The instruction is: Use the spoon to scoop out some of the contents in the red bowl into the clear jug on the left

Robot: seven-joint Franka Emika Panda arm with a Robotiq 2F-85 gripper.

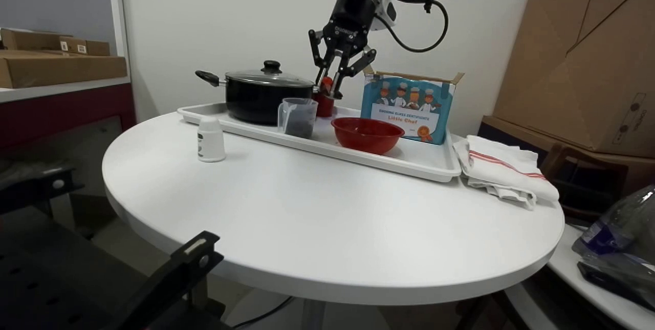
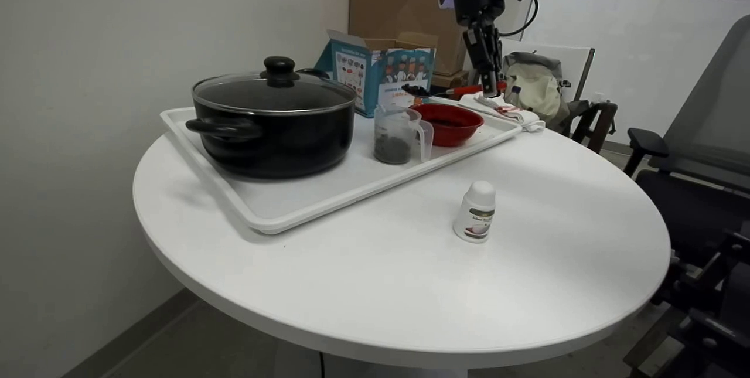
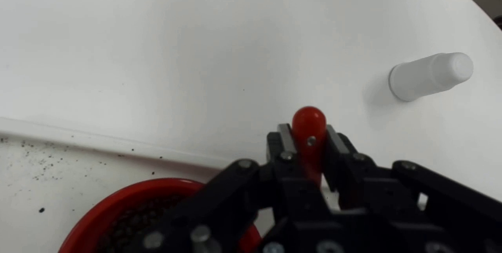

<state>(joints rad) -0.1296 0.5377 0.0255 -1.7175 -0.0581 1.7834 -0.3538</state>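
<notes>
- While the gripper (image 2: 491,91) hangs above the tray (image 2: 328,205), its fingers are clamped on the red handle of the spoon (image 2: 460,91); wrist view shows the handle's rounded end jutting out between them.
- Spoon: held in the air, close to level in an exterior view, dark head pointing left there. Head too dark to judge how much it carries.
- Clear jug (image 1: 303,110): upright on the tray, left of the red bowl (image 1: 367,136) as seen in both exterior views. Dark fill (image 2: 392,149) in its lower part. Spoon head is higher than the jug's rim; cannot tell whether it is directly over the opening.
- Red bowl: upright on the tray. Dark grains (image 3: 135,219) inside, wrist view; gripper covers part of it there.
- Dark specks (image 3: 42,210) scattered on the tray beside the bowl.
- Red cup (image 1: 323,107): behind the jug in an exterior view, partly hidden.
- Pot (image 2: 275,140): black, on the tray, glass lid (image 2: 252,96) on.
- Box (image 1: 404,110): blue, cartoon cooks printed on it, top flaps up, behind the red bowl.
- White bottle (image 1: 211,140): upright on the table (image 1: 307,207), apart from the tray.
- Towel (image 1: 504,169): folded, white with red stripes, just beside the tray.
</notes>
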